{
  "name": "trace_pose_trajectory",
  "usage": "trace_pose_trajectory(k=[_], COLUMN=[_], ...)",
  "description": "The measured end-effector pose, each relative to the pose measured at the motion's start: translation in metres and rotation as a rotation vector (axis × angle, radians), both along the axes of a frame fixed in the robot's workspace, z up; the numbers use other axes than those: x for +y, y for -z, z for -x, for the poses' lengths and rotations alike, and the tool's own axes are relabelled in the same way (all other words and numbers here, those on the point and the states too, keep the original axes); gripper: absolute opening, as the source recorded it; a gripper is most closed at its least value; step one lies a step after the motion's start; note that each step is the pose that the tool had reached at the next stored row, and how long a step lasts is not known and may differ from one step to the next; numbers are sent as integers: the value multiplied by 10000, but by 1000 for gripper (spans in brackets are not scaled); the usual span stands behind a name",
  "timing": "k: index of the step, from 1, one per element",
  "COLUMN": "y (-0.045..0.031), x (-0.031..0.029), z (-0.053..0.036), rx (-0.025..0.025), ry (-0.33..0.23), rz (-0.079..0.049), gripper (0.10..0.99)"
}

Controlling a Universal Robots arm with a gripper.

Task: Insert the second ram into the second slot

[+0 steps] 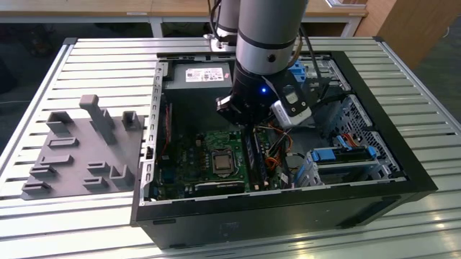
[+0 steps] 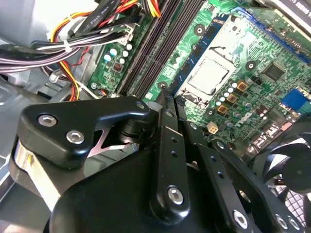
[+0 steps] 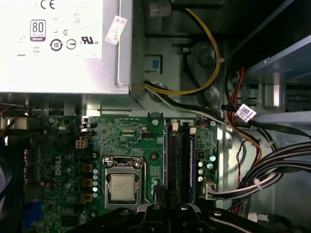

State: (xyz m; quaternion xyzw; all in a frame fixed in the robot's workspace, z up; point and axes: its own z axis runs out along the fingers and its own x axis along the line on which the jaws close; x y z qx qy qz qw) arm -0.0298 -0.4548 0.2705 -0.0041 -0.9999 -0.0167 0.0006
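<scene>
Blue circuit board with dark chips, the memory stick (image 2: 200, 46) stands on edge in the bank of slots (image 3: 179, 160) just beside the processor socket (image 3: 122, 187). As far as I can tell it is in the row nearest that socket. In the first wrist view the stick (image 3: 167, 155) is a thin blue line.

The end effector (image 2: 167, 97) is narrow, its fingers (image 2: 165, 145) drawn together. The tips sit at one end of that row, near a corner of the socket; I cannot tell whether they touch the stick.

Bundled cables (image 3: 272, 170) lie on the far side of the slots from the socket, and a fan (image 2: 291, 170) sits near it. The power supply (image 3: 58, 48) lies beyond the socket, past the board's edge.

The black computer case (image 1: 273, 208) around the socket rests on a slatted metal tabletop (image 1: 108, 65). A grey fixture plate (image 1: 79, 156) lies outside the case, well apart from the socket.
</scene>
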Motion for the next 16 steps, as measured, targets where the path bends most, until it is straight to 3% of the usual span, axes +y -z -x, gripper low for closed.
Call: trace_pose_trajectory(k=[8,16], y=[129,160], x=[-2,-20], z=[-2,-1], rx=[18,22], ry=[15,16], rz=[-6,-33], gripper=[133,133])
